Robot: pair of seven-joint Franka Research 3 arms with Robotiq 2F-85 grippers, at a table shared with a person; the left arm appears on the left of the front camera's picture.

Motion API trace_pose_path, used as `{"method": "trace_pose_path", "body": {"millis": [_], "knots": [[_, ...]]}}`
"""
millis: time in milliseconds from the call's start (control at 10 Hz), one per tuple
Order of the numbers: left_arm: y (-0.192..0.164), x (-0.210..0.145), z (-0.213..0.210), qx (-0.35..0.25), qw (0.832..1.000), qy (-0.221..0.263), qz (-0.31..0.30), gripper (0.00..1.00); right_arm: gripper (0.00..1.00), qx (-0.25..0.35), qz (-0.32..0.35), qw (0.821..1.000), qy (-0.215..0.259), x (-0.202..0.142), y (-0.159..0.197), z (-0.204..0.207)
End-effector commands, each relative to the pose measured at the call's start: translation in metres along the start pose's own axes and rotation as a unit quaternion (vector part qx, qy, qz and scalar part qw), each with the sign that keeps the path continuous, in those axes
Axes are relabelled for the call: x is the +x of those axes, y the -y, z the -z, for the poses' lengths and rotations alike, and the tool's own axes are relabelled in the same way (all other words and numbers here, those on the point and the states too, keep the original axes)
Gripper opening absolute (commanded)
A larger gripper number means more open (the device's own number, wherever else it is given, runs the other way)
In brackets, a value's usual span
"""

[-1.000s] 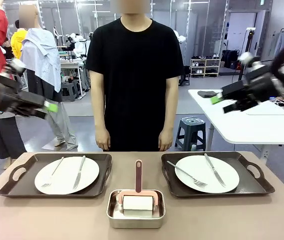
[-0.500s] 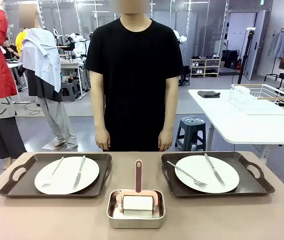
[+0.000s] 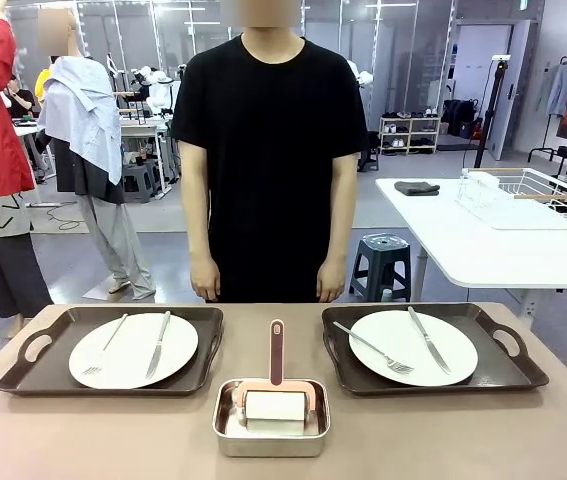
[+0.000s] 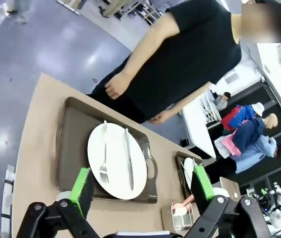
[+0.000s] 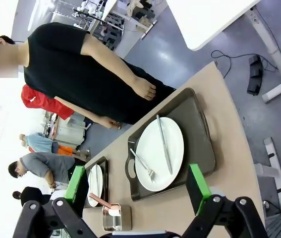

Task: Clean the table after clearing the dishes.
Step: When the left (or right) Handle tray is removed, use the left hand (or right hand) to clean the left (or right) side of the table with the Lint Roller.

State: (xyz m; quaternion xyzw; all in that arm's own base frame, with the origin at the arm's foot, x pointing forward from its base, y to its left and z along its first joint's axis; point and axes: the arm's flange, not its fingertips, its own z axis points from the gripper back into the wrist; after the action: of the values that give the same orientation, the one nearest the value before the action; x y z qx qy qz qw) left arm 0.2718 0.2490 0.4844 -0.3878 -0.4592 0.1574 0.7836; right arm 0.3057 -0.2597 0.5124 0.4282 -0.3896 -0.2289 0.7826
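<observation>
On the brownish table (image 3: 483,440) two white plates sit in dark brown trays, each with a fork and knife: the left plate (image 3: 133,350) in its tray (image 3: 23,372) and the right plate (image 3: 413,347) in its tray (image 3: 523,368). My left gripper (image 4: 142,191) hangs open high above the table's left end, looking down on the near plate (image 4: 116,161). Above the right end my right gripper (image 5: 138,191) is also open, with the other plate (image 5: 160,153) below it. Nothing is between either pair of fingers.
A small steel pan (image 3: 271,420) holding a pink-handled roller (image 3: 276,385) stands at the front middle between the trays. A person in a black shirt (image 3: 268,150) stands at the far edge, hands down. A white table (image 3: 483,240) stands behind at the right.
A second ago both arms showed high at the sides of the front view; they have drawn outwards and left that view. Dishes, pan and person have not moved.
</observation>
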Motion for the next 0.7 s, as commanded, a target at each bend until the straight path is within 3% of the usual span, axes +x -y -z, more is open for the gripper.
{"method": "trace_pose_path", "body": {"millis": [0, 600], "knots": [[0.0026, 0.0019, 0.0059, -0.012, 1.0, -0.005, 0.011, 1.0, 1.0, 0.001, -0.006, 1.0, 0.003, -0.0012, -0.0024, -0.0055], [0.0026, 0.0019, 0.0059, -0.012, 1.0, -0.005, 0.011, 1.0, 1.0, 0.001, -0.006, 1.0, 0.003, -0.0012, -0.0024, -0.0055]]}}
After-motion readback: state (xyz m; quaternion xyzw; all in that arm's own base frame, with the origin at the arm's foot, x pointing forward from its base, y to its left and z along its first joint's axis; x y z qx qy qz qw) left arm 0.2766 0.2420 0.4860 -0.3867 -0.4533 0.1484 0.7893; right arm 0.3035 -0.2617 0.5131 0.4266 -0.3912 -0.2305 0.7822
